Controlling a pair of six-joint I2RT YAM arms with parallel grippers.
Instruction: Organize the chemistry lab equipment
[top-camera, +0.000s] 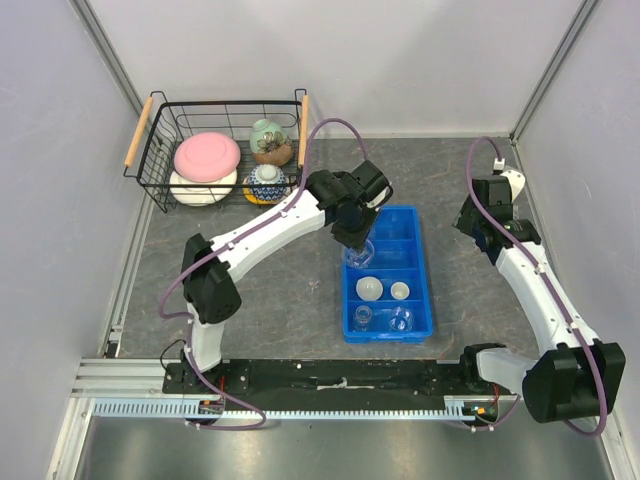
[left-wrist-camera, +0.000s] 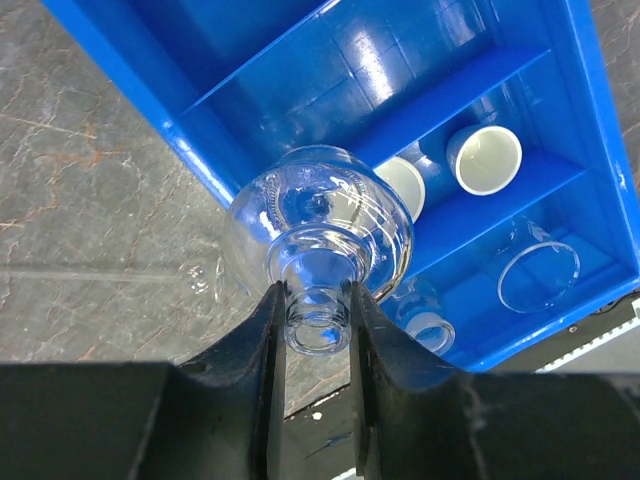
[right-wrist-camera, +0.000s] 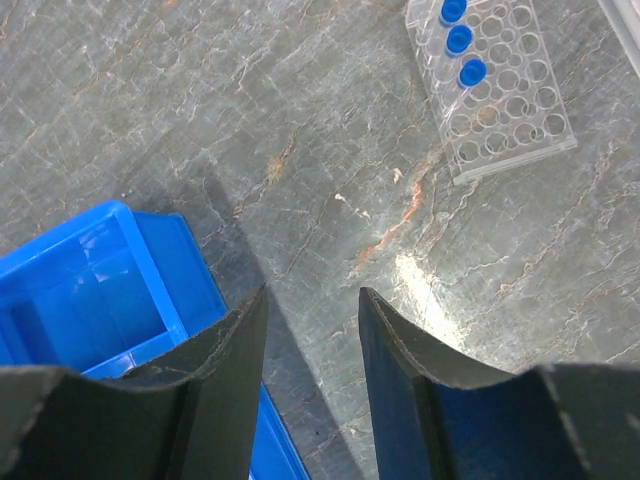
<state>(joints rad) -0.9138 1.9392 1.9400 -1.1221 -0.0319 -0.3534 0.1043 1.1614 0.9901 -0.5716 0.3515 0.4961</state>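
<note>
**Left jaws clamped on a flask neck at the tray's edge; right jaws parted over bare table**

The left gripper has its two matte black fingers pressed against the short cylindrical neck of a round-bodied flask. The flask is clear, glossy glass with a bulbous body and a thick rolled lip. Its body straddles the left wall of the blue tray, part over the tray and part over the table; whether it touches either cannot be told.

The right gripper holds its dark fingers apart with nothing between them, above the table beside a corner of the tray.

The tray is smooth, shiny moulded plastic, rectangular, divided by cross walls. One compartment holds two small white dishes, bowl-shaped and matte. The nearest compartment holds two more clear glass vessels.

A clear perforated tube rack lies well apart on the table, carrying tubes with blue caps. The table is grey, with a veined, stone-like pattern.

A black wire basket with wooden handles holds pink, white and patterned crockery in the far left corner.
</note>
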